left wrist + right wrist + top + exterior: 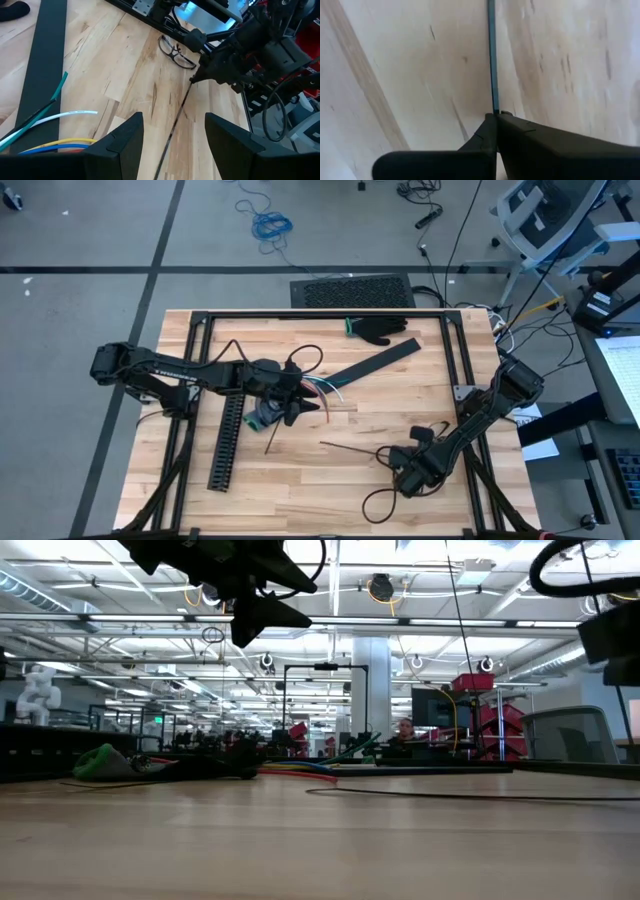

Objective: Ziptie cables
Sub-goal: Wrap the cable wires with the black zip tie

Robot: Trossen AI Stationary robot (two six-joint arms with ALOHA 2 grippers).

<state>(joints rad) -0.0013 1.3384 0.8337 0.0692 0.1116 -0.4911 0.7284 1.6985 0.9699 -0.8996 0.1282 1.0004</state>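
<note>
Cables (322, 388) lie beside the left pincer (300, 398), jaws apart.

Cables (60, 131) cut off (frame edge), far ends unseen.

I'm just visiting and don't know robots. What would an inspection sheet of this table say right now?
Surface: wooden table, black frame around it.
Job's things: cables, coloured, loose at table middle; zip tie, thin dark strip held up by its end.
Clutter: slotted black channel; flat black strip; black glove.
Grippers: left gripper open, above the cable ends; right gripper shut on the zip tie's end.
Cables: blue cable coiled on the floor beyond the table.
Surroundings: office chair, workshop room with a person far behind.
</note>
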